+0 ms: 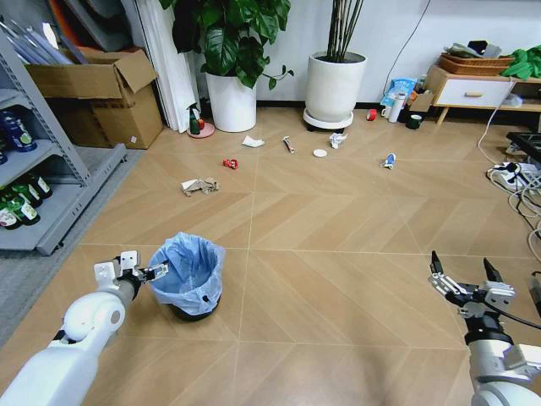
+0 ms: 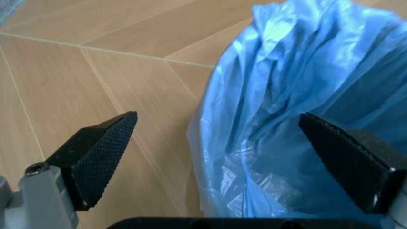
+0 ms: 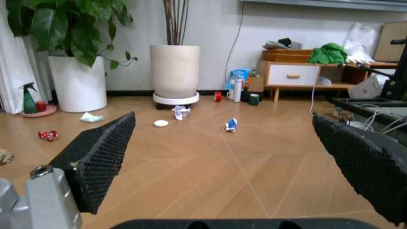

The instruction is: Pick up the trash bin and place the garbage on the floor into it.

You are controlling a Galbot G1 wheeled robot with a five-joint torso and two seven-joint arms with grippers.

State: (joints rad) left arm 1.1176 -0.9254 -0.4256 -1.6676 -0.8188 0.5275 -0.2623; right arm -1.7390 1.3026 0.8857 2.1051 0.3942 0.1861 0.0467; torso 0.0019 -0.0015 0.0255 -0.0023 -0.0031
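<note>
The trash bin, small, dark and lined with a crinkled light-blue bag, stands on the floor at the near left. My left gripper is open at its left rim. In the left wrist view the left gripper straddles the bag's edge, one finger outside and the other over the inside. My right gripper hangs open over bare floor at the near right. The garbage lies farther off: brownish paper, a red wrapper, white paper, a metal wrench, a white disc and a blue-white piece.
Two white plant pots stand at the back wall. A green spray bottle sits by them on a pink dish. A cardboard box and metal shelf line the left; cables and a low cabinet the right.
</note>
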